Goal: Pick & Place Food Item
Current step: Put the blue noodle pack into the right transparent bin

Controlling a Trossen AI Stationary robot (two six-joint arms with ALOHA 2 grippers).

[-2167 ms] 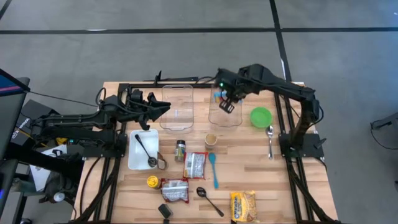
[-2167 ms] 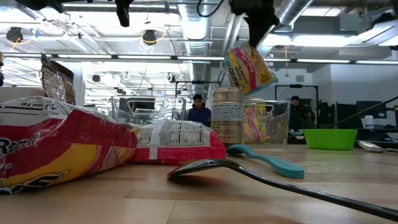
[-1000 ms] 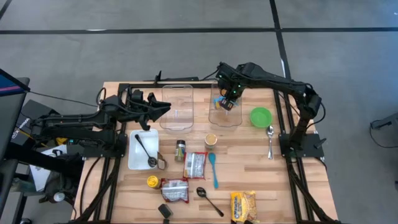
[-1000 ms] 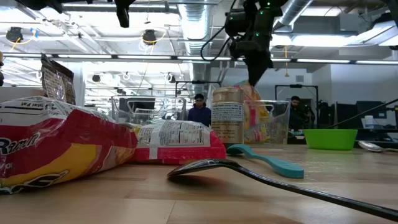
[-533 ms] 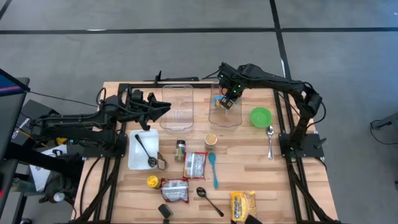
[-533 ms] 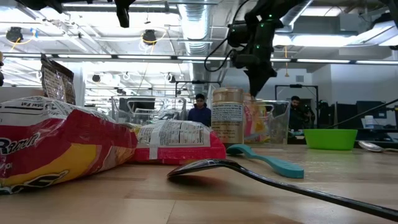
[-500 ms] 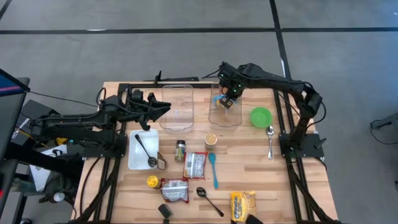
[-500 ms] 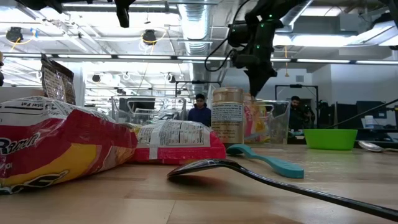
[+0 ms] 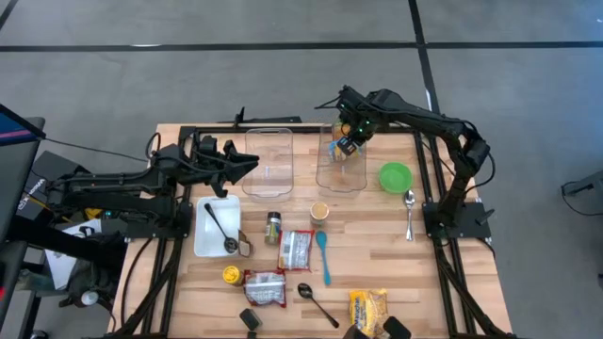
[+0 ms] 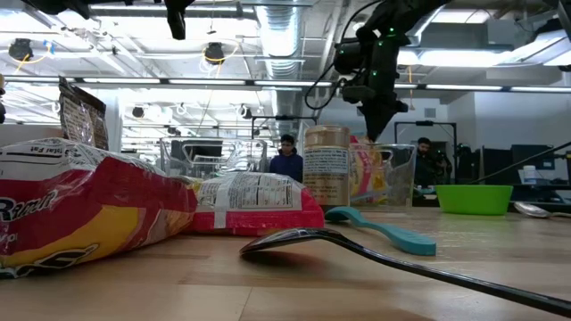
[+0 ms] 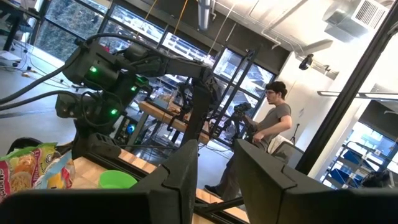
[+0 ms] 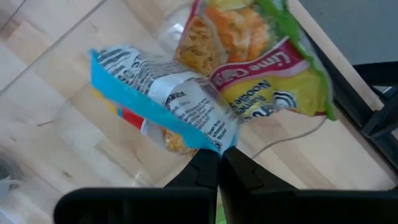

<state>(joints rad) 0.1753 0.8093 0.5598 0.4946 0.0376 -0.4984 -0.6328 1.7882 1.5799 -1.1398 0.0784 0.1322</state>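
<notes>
High cam straight down, low cam table-level, both show green bowl (image 9: 395, 176).

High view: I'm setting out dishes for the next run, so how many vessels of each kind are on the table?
Clear containers: 2
Green bowl: 1
White tray: 1
Small cup: 1
Total: 5

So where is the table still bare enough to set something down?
Bare wood lies right of the teal spatula, below the green bowl and metal spoon. It is crowded from the white tray to the packets.
</notes>
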